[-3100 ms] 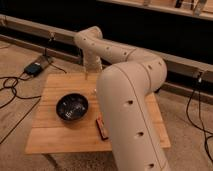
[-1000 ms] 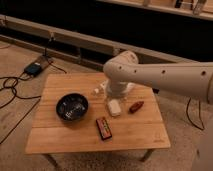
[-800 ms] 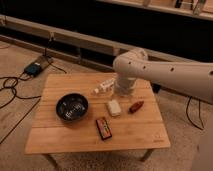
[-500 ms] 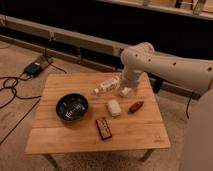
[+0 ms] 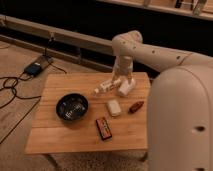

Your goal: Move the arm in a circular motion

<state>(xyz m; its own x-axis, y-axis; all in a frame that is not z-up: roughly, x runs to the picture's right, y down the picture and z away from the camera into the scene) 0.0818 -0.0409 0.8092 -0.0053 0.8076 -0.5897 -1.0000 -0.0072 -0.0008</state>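
The arm (image 5: 150, 52) filled the right side of the view: smooth, cream-white, built of thick tubes with rounded joints. Its nearest segment loomed huge at the lower right, a few small dark screw holes showing on its face. From there a long segment ran up and to the left to a rounded elbow above the table's far edge. A shorter section dropped straight down from that elbow.

At the bottom of that drop sat the tool (image 5: 125, 87), over the far right part of the table (image 5: 55, 137). It was pale like the rest of the arm, and I could not tell whether it was clenched or released. I also couldn't tell whether it touched the wood.

Just left of the tool lay a long white item (image 5: 104, 87), slanted across the boards. Nearer the middle lay a white block (image 5: 114, 107), with a small reddish piece (image 5: 136, 106) just beside it on the right. A dark bowl (image 5: 71, 107) stood left of centre, and a dark bar (image 5: 104, 128) lay near the front edge. Everything on the table looked tiny against that arm.

On the floor to the left, black cables (image 5: 15, 87) trailed towards a small box (image 5: 34, 67).
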